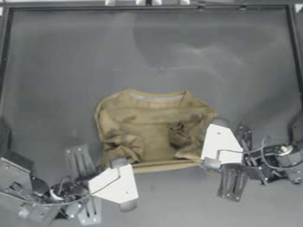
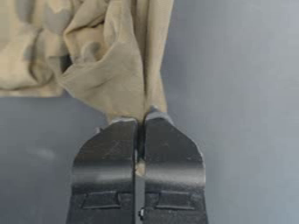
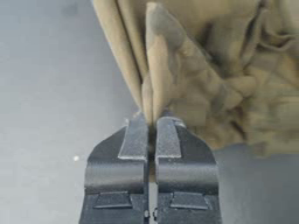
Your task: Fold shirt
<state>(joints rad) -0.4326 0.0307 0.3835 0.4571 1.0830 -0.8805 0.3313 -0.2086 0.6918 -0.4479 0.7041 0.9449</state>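
The shirt (image 1: 151, 126) lies rumpled near the middle of the dark table (image 1: 71, 66), its pale neckband toward the far edge and its lower part bunched up. The left gripper (image 1: 120, 163) pinches the hem at the shirt's near left corner, fingers (image 2: 108, 153) clamped tight on the cloth. The right gripper (image 1: 211, 163) grips the near right corner likewise, its fingers (image 3: 169, 148) pressed together on a fold of fabric.

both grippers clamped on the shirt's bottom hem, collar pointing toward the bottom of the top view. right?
Not quite. The collar points toward the top in the top view. The left gripper and right gripper are both shut on the shirt at its bottom hem.
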